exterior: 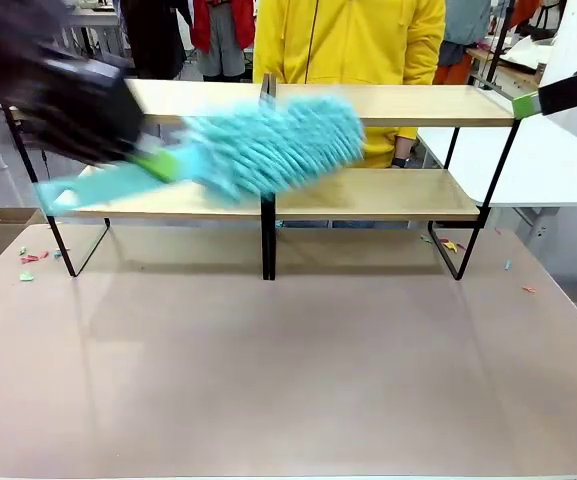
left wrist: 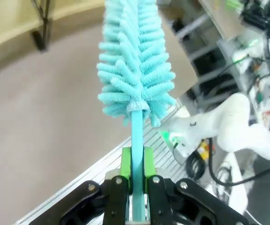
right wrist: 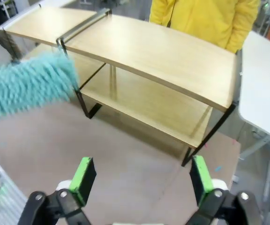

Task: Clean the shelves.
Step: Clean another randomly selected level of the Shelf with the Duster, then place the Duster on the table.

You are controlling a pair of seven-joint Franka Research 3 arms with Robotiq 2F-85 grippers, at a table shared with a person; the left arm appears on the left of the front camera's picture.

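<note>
At the left, the left gripper (left wrist: 134, 180) has its jaws clenched on the handle of a turquoise duster (exterior: 268, 145), whose fluffy head lies blurred across the front of the shelves (exterior: 398, 105) near the central upright. The shelves stand at the far side of the tabletop (exterior: 288, 360), before a person in yellow (exterior: 348, 40). At the right, the right gripper (right wrist: 142, 180) hangs with jaws spread wide, holding nothing.

We see the shelves (exterior: 388, 195) upright along the table's far edge: two long light wooden boards, one above the other, on a thin black frame with a central upright. Both boards appear bare.
</note>
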